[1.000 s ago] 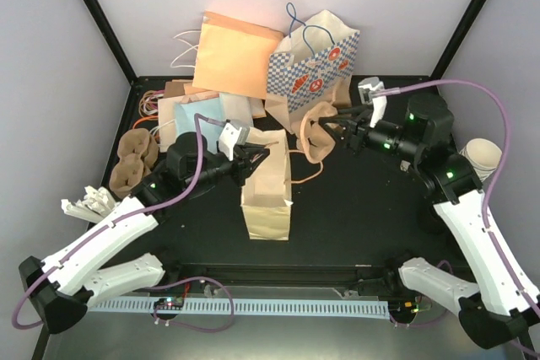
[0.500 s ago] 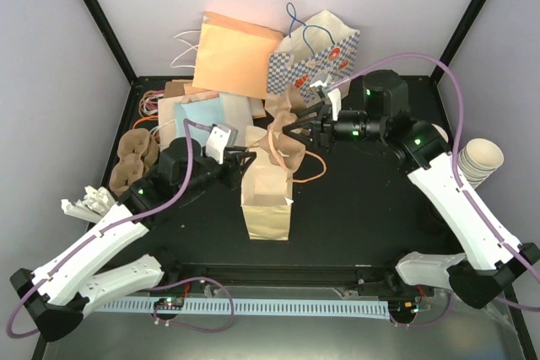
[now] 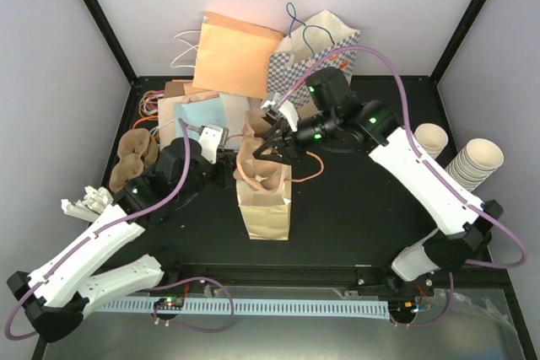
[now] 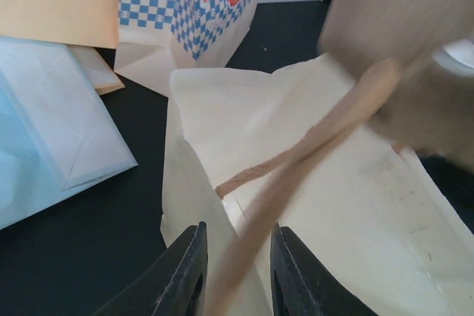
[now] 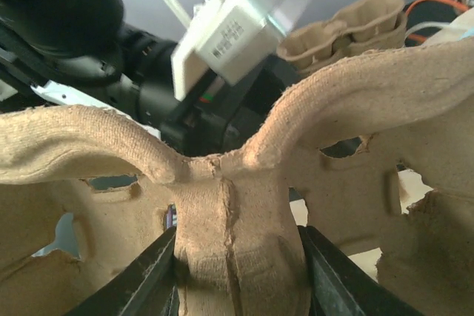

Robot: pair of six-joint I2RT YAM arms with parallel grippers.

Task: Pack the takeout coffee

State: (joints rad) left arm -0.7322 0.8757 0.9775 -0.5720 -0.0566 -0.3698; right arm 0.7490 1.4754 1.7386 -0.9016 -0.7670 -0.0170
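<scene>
Top external: a pulp cup carrier [image 3: 256, 170] is held by the right gripper [image 3: 272, 139] right over the open mouth of the upright kraft paper bag [image 3: 266, 212], its lower end apparently just at the rim. In the right wrist view the jaws are seen clamped on the carrier's central ridge, so both wells hang free for lowering.

The left gripper [image 4: 238, 236] is set at the bag's left wall, likely to steady it and keep the mouth spread. Its fingers are narrow with the paper edge between them; whether it is pinched cannot be told.

The takeout coffee is not made out in any view, and no cup is seen in the carrier.

Piled behind are a checkered gift bag [image 3: 314, 65], an orange bag [image 3: 236, 56] and a pale blue bag [image 3: 202, 115]. Spare carriers [image 3: 135, 158] lie far left and stacked lidless cups [image 3: 477, 162] far right, well apart.

Judged in the way: the narrow bag mouth against the wide carrier. The cord handle [image 3: 310, 176] could be snagged.
</scene>
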